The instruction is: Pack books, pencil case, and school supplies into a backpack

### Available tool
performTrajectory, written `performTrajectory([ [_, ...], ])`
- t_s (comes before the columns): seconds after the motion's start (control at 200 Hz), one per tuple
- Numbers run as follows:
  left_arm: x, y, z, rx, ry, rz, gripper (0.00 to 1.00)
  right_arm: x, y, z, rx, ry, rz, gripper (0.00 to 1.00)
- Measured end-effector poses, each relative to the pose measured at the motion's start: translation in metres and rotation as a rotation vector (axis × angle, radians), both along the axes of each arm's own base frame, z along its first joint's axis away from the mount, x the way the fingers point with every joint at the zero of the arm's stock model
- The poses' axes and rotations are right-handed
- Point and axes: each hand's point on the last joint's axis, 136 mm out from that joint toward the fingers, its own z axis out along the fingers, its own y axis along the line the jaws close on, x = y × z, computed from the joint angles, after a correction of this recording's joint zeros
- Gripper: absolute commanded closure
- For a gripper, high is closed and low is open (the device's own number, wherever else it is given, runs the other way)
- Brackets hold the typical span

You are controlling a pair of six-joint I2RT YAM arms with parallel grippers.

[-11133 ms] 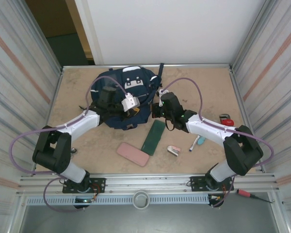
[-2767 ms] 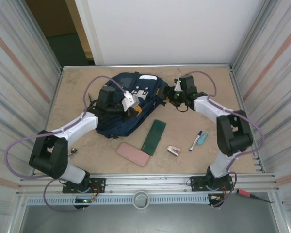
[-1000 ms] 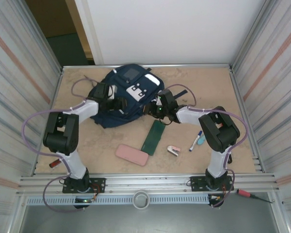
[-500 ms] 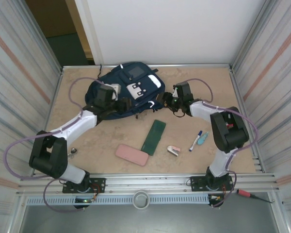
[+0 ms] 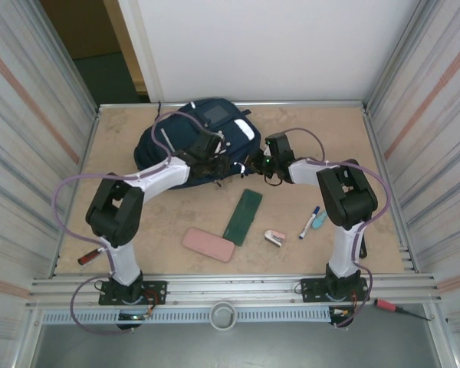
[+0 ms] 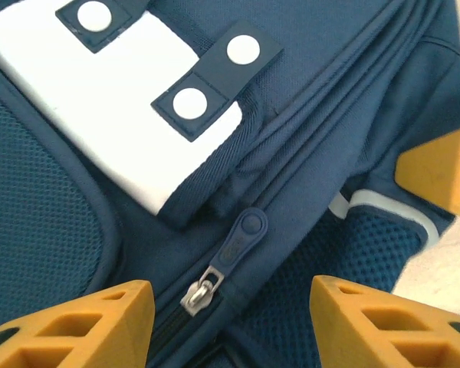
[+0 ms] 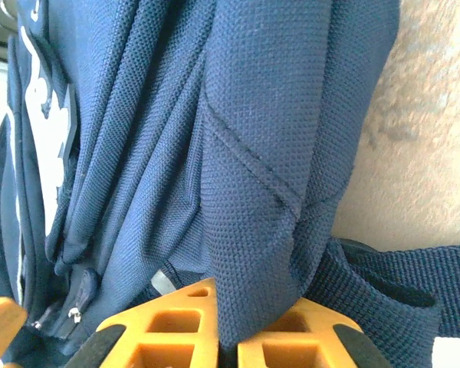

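Across the far middle of the tan table (image 5: 330,138): the large navy backpack (image 5: 149,149), flat, white patches uppermost, set back from everything else. At its near-right edge, both arms bent in from either side, tools close together. Right gripper (image 5: 251,165) at the bag's right side, clamped tight on a fold of the navy fabric, orange fingers (image 7: 169,330) almost meeting with the cloth pinched between, a dark webbing strap (image 7: 383,284) just beside them on the bare table. Left gripper (image 5: 218,165) over the front panel, jaws well apart and with nothing in its grasp. From its wrist, orange fingers (image 6: 69,326) on either side of the zipper pull (image 6: 234,249), apart from it, a white patch (image 6: 107,115) with snap tabs just above. Nearer the arms, loose on the table and clear of the bag: the narrow dark green flat box (image 5: 243,217), angled, and the pink pencil case (image 5: 210,244) to its near left. To the right, the school supplies (image 5: 313,222), also well apart from the bag: blue-and-white marker (image 5: 307,226), pink-and-white item (image 5: 274,238), small teal item (image 5: 318,221) touching or just beside the marker, hard to say which.
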Motion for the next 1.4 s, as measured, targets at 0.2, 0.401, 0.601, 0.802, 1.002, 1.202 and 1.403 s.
performTrajectory([
  [0.2,0.003,-0.006,-0.014,0.087,0.011,-0.001,0.59,-0.013,0.009,0.0,0.008,-0.014,0.005,0.94],
  [0.401,0.011,-0.002,-0.025,0.15,0.021,0.016,0.59,-0.017,0.013,0.001,0.011,-0.028,0.008,0.96],
  [0.601,0.013,0.001,-0.028,0.16,0.031,0.021,0.56,-0.019,0.012,0.001,0.009,-0.043,0.003,0.98],
  [0.802,0.014,0.004,-0.034,0.151,0.055,0.02,0.62,-0.024,0.014,0.0,0.01,-0.053,0.008,0.99],
  [1.002,0.017,0.011,-0.039,0.166,0.07,0.025,0.76,-0.027,0.014,0.0,0.014,-0.06,0.009,1.0],
  [1.202,0.02,0.015,-0.039,0.181,0.068,0.008,0.88,-0.031,0.011,0.0,0.015,-0.061,0.01,1.0],
  [1.403,0.02,0.018,-0.028,0.179,0.05,-0.012,0.96,-0.032,0.01,0.0,0.012,-0.062,0.006,1.0],
])
